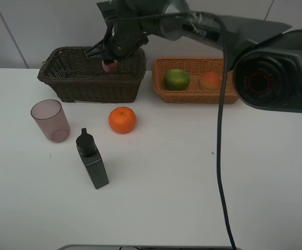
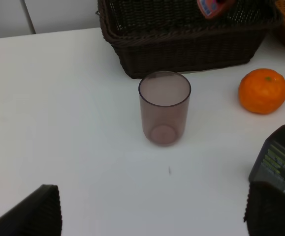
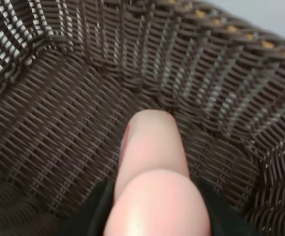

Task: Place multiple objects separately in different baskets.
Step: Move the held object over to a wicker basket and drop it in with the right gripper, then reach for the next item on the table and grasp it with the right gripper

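Pink bottle [image 1: 109, 65] was the item in hand. My right tool [image 1: 109, 58] was clamped shut on its upper end and held it pointing down into the dark brown wicker basket [image 1: 88, 89]. From the wrist view, its lower end hung above the woven floor. Whether it touched the floor, I could not tell. I judged this the release position, since holding it inside the rim meant it would land between the walls and not tip over the edge.

Beside it, the light tan basket [image 1: 192, 97] held the green fruit [image 1: 177, 79] and the peach [image 1: 210, 80]. I took it that fruit belonged there and containers in the dark one.

On the worktop [image 1: 192, 182], in front of the dark basket, the orange [image 1: 122, 120], the translucent cup [image 1: 50, 121] and the black square bottle [image 1: 92, 159] stood apart from one another, unsorted.

My left tool [image 2: 152, 216] was spread wide and empty, facing the cup. That looked to me like a ready stance for the next pick.
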You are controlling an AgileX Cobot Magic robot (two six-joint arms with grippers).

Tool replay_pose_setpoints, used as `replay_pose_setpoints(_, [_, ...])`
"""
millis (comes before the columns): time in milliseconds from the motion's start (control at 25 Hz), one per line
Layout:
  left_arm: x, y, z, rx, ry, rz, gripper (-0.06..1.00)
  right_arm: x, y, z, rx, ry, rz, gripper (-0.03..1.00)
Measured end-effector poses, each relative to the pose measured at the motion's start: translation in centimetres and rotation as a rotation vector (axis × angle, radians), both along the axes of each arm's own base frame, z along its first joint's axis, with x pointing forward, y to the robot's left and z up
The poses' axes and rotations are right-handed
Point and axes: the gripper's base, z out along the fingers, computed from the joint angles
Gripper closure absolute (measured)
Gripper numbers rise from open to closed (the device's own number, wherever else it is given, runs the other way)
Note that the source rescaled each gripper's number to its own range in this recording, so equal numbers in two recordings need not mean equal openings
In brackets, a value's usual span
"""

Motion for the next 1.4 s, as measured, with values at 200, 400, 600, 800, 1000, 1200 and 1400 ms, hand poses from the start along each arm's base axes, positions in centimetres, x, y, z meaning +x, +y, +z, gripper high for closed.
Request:
replay_pose_setpoints(200, [0.0, 0.0, 0.0, 0.000, 0.000, 0.000, -0.02, 0.1, 0.2, -0.1, 0.017, -0.018, 0.007, 0.96])
replay_pose_setpoints(400, [0.0, 0.0, 0.0, 0.000, 0.000, 0.000, -0.02, 0.2, 0.2, -0.4, 0.005, -0.023, 0.009, 0.96])
replay_pose_setpoints(600, [0.0, 0.0, 0.0, 0.000, 0.000, 0.000, -0.02, 0.3, 0.2, -0.9, -0.010, -0.022, 0.010, 0.96])
replay_pose_setpoints(800, [0.0, 0.0, 0.0, 0.000, 0.000, 0.000, -0.02, 0.3, 0.1, -0.8, -0.010, -0.023, 0.010, 0.74])
replay_pose_setpoints(1000, [0.0, 0.0, 0.0, 0.000, 0.000, 0.000, -0.02, 0.3, 0.1, -0.6, -0.011, -0.026, 0.010, 0.09])
replay_pose_setpoints(1200, [0.0, 0.0, 0.0, 0.000, 0.000, 0.000, -0.02, -0.1, -0.2, 1.6, -0.002, -0.037, 0.002, -0.02])
replay_pose_setpoints(1400, [0.0, 0.0, 0.0, 0.000, 0.000, 0.000, -0.02, -0.9, -1.1, 4.5, -0.015, -0.015, -0.021, -0.03])
